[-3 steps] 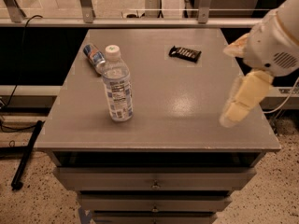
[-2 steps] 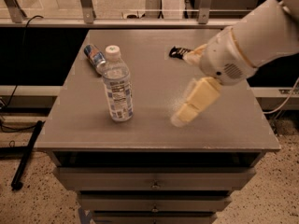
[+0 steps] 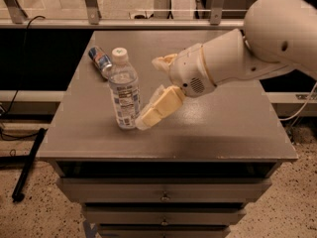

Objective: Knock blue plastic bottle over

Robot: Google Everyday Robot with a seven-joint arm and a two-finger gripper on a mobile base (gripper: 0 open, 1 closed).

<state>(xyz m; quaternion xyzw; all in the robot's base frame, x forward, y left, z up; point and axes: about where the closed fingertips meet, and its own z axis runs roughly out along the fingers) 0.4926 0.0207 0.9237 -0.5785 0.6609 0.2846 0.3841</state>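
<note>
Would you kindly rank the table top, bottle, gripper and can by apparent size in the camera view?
1. table top
2. blue plastic bottle and the gripper at its base: they look alike, so unranked
3. can, partly hidden behind the bottle and farther back: smallest

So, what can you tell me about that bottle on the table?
The bottle is clear plastic with a white screw cap and a white label printed with blue squares. It stands upright on the grey table, toward the left in view, just in front of a lying can. The pincer is low at its right, tip by its base; contact unclear.
</note>
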